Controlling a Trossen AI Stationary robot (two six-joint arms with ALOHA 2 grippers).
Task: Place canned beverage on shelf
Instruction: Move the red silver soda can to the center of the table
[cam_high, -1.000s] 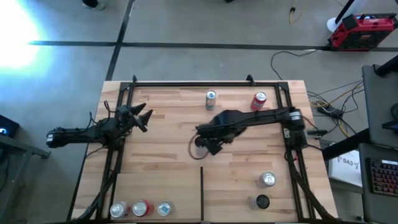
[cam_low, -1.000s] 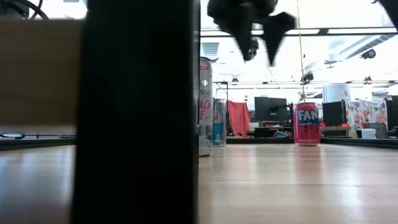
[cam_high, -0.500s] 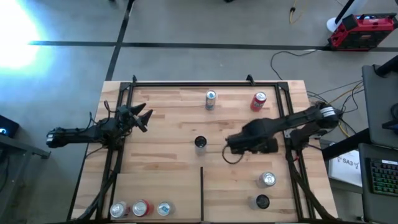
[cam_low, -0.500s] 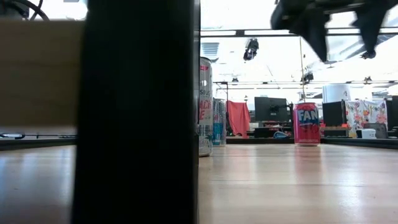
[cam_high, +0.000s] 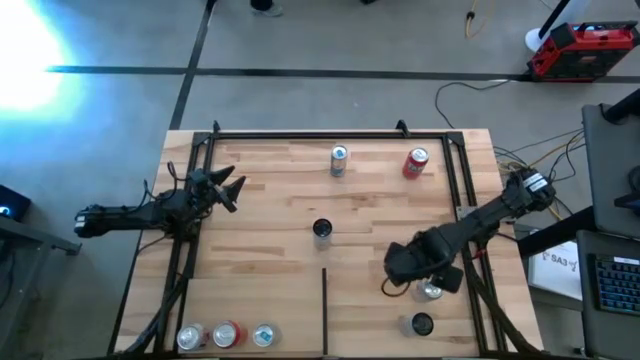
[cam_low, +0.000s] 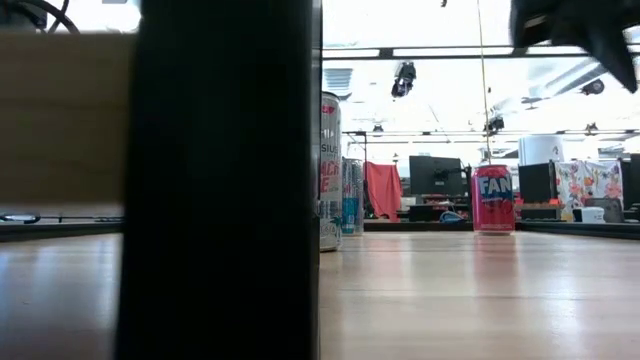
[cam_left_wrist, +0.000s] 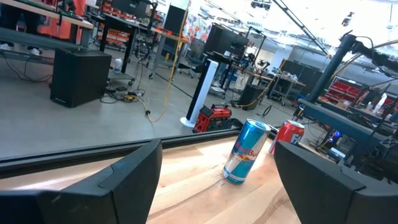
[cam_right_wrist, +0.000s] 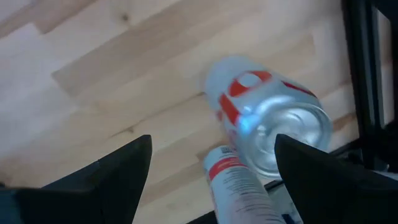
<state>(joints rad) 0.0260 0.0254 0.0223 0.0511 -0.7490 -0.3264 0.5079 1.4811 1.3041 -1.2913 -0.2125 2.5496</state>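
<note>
1. My right gripper (cam_high: 428, 283) open, empty, hovering over silver can (cam_high: 431, 290) at shelf's (cam_high: 270, 200) 4 o'clock
2. My left gripper (cam_high: 232, 190) open, idle at 9 o'clock edge

Three upright drink cans (cam_high: 225, 335) stand in a row at the butcher-block shelf (cam_high: 270, 210)'s near left corner. Two upright cans (cam_high: 339, 158) stand at its far edge, and one upright can (cam_high: 321, 229) stands mid-board.

Grey concrete floor (cam_high: 300, 40), ceiling striplights (cam_low: 420, 52)
</note>
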